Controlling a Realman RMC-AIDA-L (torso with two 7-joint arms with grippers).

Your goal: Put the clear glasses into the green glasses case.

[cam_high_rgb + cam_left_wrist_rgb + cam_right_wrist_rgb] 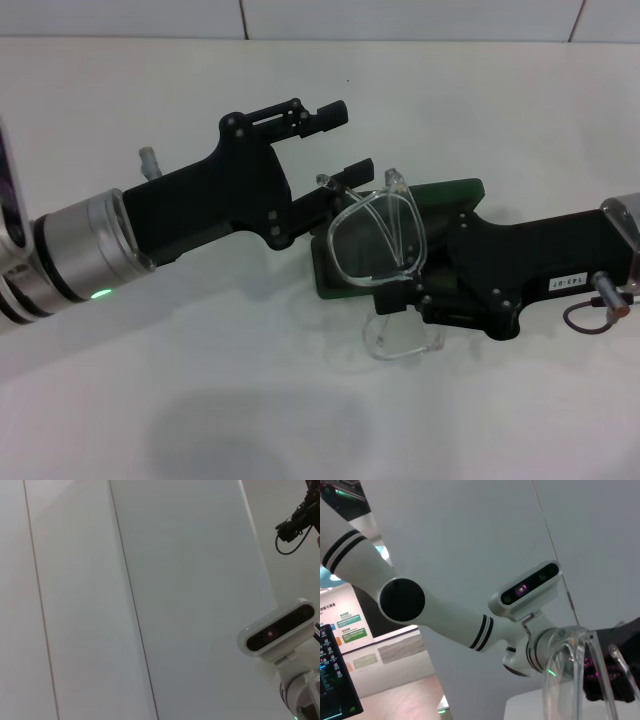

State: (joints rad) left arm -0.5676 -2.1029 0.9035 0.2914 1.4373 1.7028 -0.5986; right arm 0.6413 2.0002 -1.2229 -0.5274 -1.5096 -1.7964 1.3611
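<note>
In the head view the clear glasses (375,238) stand tilted on edge over the green glasses case (447,191), which is largely hidden beneath them and the right arm. My right gripper (400,297) reaches in from the right and is shut on the lower part of the glasses. Coming from the left, my left gripper (342,143) is open, and its lower finger (352,172) is close to the tip of a glasses arm. The right wrist view shows the clear glasses (576,672) close up, with the left arm behind them.
The white table (200,400) stretches all around, with a tiled wall (400,18) at the back. The left wrist view shows wall panels (75,600) and the right arm's wrist camera (277,630).
</note>
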